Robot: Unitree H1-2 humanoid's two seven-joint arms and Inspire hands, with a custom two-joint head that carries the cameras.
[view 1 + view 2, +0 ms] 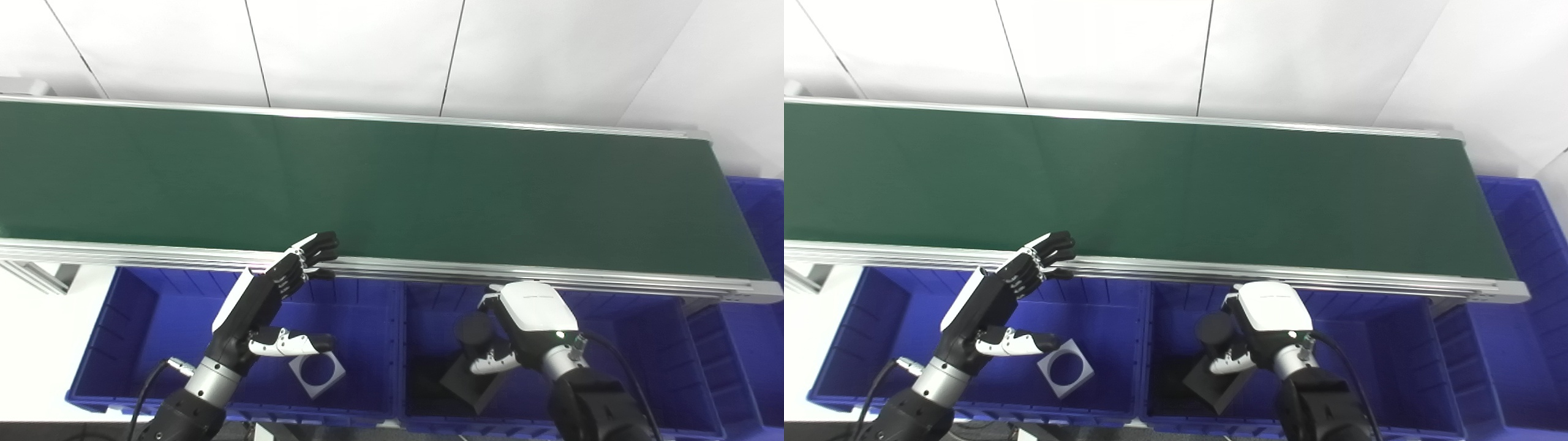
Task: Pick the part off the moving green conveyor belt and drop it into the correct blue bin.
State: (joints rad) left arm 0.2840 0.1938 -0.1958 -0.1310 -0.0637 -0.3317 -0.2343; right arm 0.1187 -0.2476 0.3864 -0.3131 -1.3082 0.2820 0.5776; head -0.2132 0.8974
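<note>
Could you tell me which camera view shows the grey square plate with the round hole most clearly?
The right eye view: the grey square plate lies clear of the left hand. In the left eye view, that hand's thumb covers its upper corner.

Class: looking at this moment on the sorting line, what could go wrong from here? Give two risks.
1. The right hand hangs over the middle blue bin with a dark round part at its fingers; whether it is gripped is unclear, so it may drop badly onto the black block.
2. The open left hand has fingertips at the conveyor rail, which could snag.
</note>
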